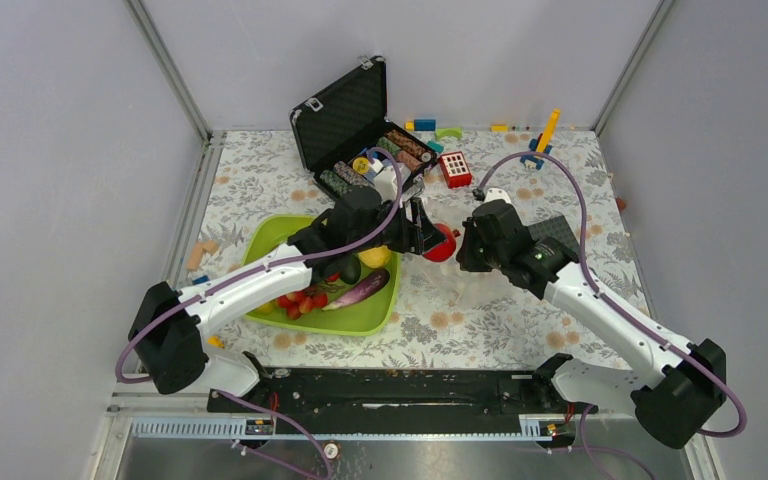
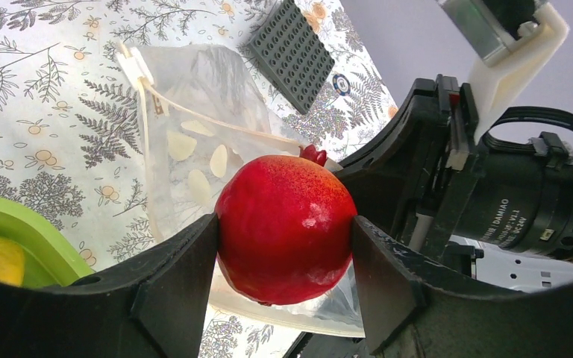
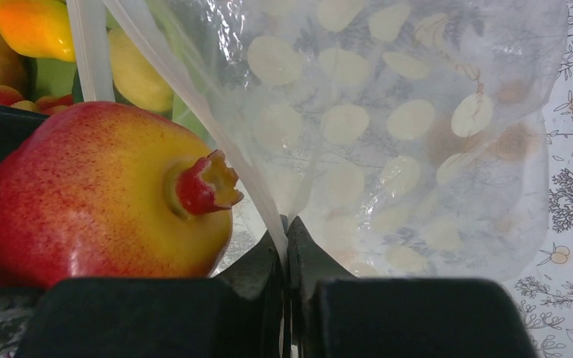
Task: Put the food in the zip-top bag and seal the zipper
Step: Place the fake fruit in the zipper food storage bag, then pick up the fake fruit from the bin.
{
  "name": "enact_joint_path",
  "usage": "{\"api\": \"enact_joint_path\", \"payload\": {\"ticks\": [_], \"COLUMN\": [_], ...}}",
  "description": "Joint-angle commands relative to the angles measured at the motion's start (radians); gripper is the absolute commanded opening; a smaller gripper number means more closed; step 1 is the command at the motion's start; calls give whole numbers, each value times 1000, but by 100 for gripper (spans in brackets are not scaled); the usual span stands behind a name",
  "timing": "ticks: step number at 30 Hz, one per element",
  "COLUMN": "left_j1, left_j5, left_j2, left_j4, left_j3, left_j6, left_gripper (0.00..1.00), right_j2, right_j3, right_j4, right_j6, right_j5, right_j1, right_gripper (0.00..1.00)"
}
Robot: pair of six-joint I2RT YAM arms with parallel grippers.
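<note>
A round red fruit (image 2: pixel 283 224) with a small crown, yellow on one side (image 3: pixel 104 194), sits between the jaws of my left gripper (image 2: pixel 283 257), which is shut on it. In the top view the fruit (image 1: pixel 444 243) hangs right at the mouth of the zip-top bag (image 2: pixel 194 97). My right gripper (image 3: pixel 286 246) is shut on the bag's mouth edge, and the dotted bag (image 3: pixel 388 134) hangs beyond it. The zipper (image 2: pixel 145 104) runs pale along the open mouth. An eggplant (image 1: pixel 360 290), red berries (image 1: pixel 300 300) and a yellow fruit (image 1: pixel 374 257) lie in the green tray (image 1: pixel 265 235).
An open black case of poker chips (image 1: pixel 345 120) stands at the back. A red block (image 1: pixel 455 168) and small coloured blocks (image 1: pixel 430 125) lie behind the grippers. A grey studded plate (image 2: pixel 292 52) lies beside the right arm. The floral cloth ends at the metal frame.
</note>
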Motion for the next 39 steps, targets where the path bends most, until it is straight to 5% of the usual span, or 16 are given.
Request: {"api": "enact_joint_path", "payload": {"ticks": [1,11,14,21,35,39], "left_j1": [-2,-1,-1,-1,-1,-1], "left_j5": [-7,-17,-27,-23,-1,-112], "left_j2": [-31,-21,-22,-30,-174,-256], "left_j4": [60,78,66,57,32,-76], "left_j3": [-19,-29,-22,-18,-57,-82], "left_j6": [-11,-22,-24,-27,6,35], "left_gripper": [25,26,40,98,99,99], "right_j2": [-42,-45,-51,-63,-79,-69], "right_j3": [-4,12,11,2,41,74], "right_j4": [39,51,51,50,-14,-63], "right_j6": [45,92,93,86,19,-19], "right_j5": [8,-87,-92,-75,56,115], "right_j1": [-12,-22,-22,-22,-23,-23], "right_gripper": [6,7,7,7,7,7]}}
